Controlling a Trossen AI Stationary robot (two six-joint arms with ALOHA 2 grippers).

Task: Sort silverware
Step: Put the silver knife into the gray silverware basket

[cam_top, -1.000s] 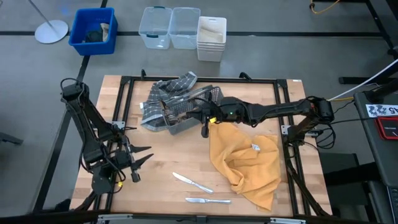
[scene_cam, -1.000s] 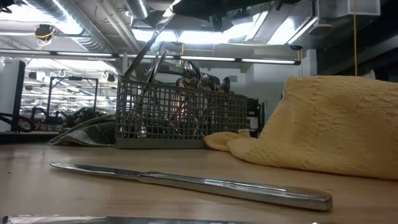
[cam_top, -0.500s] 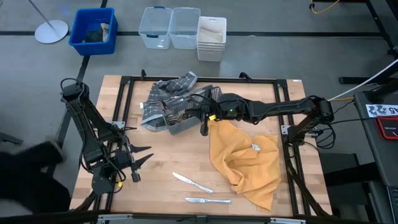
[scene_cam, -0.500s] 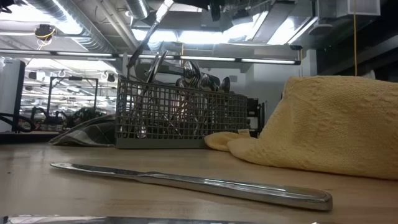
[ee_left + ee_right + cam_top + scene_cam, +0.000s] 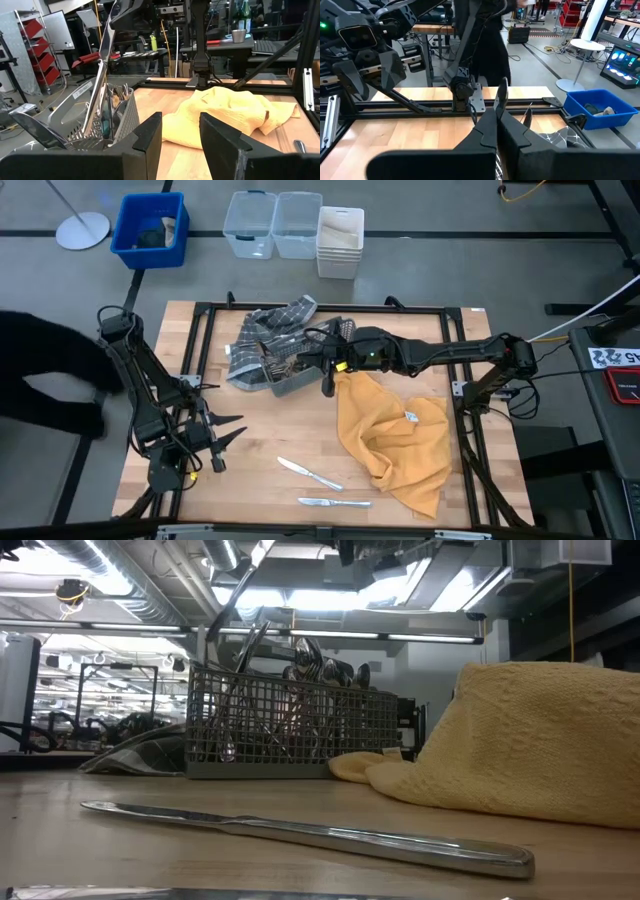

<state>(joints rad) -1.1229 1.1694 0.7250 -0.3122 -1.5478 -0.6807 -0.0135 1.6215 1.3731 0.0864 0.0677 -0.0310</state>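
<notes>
You have two knives [image 5: 309, 473] out on the desk [image 5: 260, 430], well apart from the basket [image 5: 300, 360]; most silverware [image 5: 300, 690] waits inside it. Your right tool [image 5: 326, 350], above the basket, pinches one knife [image 5: 102, 75]. Your left tool [image 5: 228, 430] is spread, far from the basket.

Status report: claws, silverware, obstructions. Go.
Right claw shut on a knife, lifting it over the caddy. Left claw open, idle at near-left. Two knives laid out on table. Yellow towel beside caddy, not blocking.

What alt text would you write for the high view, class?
The right gripper, shut on a knife, hangs over the wire caddy of silverware. Two knives lie near the front edge beside a yellow towel; the left gripper waits open.
</notes>
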